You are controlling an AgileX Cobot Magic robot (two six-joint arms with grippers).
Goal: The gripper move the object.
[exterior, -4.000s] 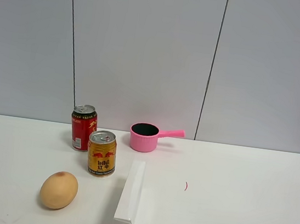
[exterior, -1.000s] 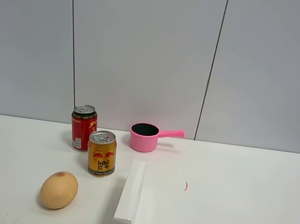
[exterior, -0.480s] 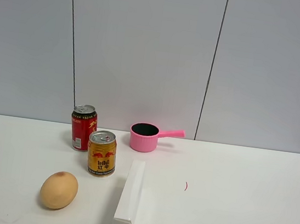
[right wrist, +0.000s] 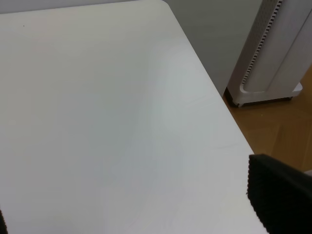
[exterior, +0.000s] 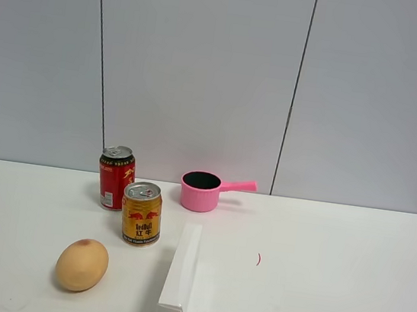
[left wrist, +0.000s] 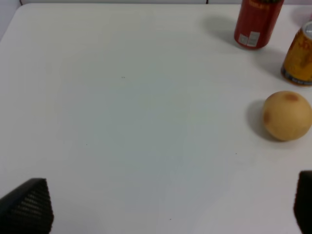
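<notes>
The short gold-yellow can [exterior: 141, 214] stands upright on the white table [exterior: 328, 295], just in front of and right of the taller red can [exterior: 116, 177]. Neither gripper shows in the exterior high view. In the left wrist view the gold can [left wrist: 300, 61] sits at the frame edge, far from my left gripper [left wrist: 165, 209]. Its black fingertips [left wrist: 27, 207] stand wide apart with nothing between them. My right gripper [right wrist: 141, 209] hangs over bare table near the table's corner. Its fingers [right wrist: 278, 195] are wide apart and empty. The can is not in that view.
A tan round fruit [exterior: 82, 265] lies in front of the cans. A white box [exterior: 180, 275] stands on edge to the gold can's right. A pink pot [exterior: 202, 191] sits at the back. A white appliance [right wrist: 282, 53] stands on the floor beyond the table edge.
</notes>
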